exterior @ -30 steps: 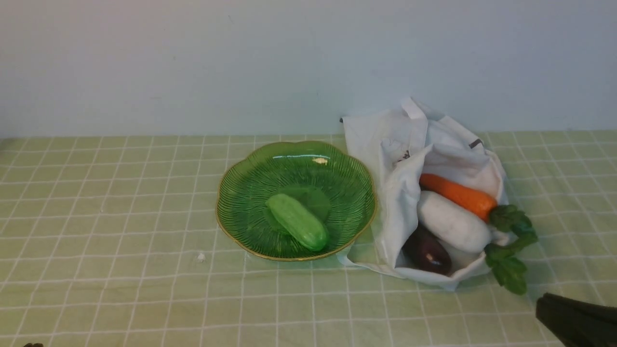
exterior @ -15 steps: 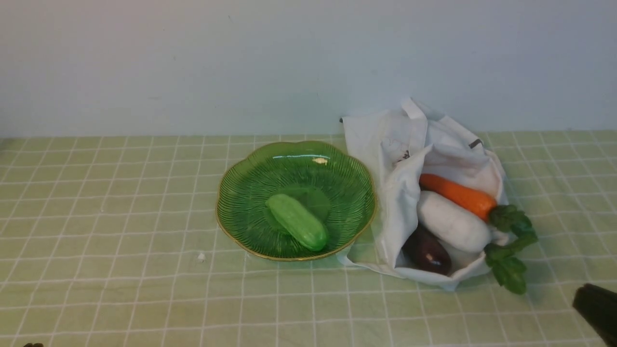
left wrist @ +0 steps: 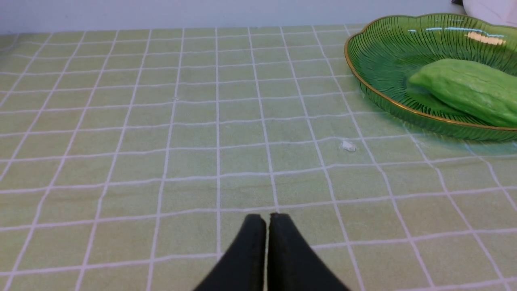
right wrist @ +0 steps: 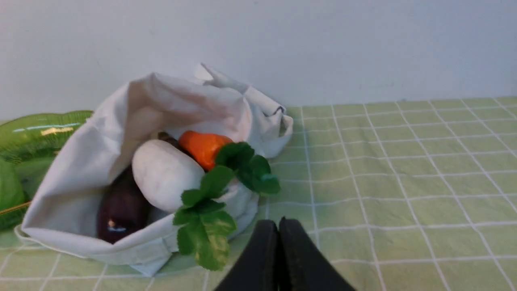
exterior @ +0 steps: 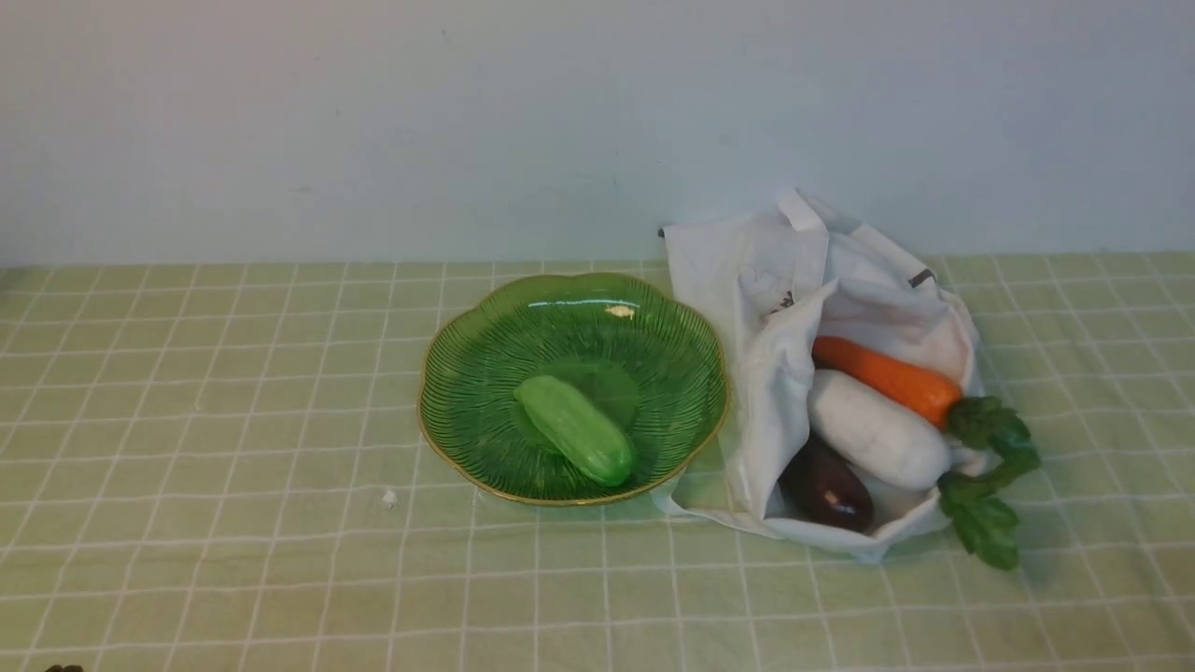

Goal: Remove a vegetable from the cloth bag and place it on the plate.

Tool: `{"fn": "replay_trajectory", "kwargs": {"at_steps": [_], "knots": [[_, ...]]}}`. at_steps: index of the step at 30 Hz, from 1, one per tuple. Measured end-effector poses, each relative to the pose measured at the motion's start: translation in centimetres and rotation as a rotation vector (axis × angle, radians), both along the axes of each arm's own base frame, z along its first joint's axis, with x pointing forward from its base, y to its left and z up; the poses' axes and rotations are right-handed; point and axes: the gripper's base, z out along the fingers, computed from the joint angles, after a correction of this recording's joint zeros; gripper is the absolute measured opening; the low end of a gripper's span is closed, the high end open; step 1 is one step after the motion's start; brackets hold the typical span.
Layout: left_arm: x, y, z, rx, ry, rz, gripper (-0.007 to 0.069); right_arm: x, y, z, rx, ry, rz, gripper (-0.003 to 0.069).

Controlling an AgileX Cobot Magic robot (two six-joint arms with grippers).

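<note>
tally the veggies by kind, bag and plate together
cucumber: 1, on the plate
carrot: 1, in the cloth bag
white radish: 1, in the cloth bag
eggplant: 1, in the cloth bag
total: 4

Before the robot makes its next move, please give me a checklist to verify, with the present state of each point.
1. Cucumber lies on the plate: ok.
2. Cloth bag stays clear of the cucumber: ok.
3. Left gripper shut, nothing held: ok.
4. Right gripper shut, nothing held: ok.
5. Bag has nothing left inside: not ok; carrot, white radish and dark eggplant are in it.
6. Underside of the plate is clean: cannot tell.
</note>
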Motion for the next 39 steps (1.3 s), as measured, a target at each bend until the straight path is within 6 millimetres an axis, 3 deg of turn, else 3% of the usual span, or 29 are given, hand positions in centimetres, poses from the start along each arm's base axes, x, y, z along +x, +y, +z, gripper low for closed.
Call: {"fn": "replay_trajectory", "kwargs": {"at_steps": [39], "knots": [[0.0, 0.0, 0.0, 0.0, 0.0, 0.0, -0.0004, -0.08, -0.11, -0.29, -0.022, 0.038, -0.015, -0.0015]]}}
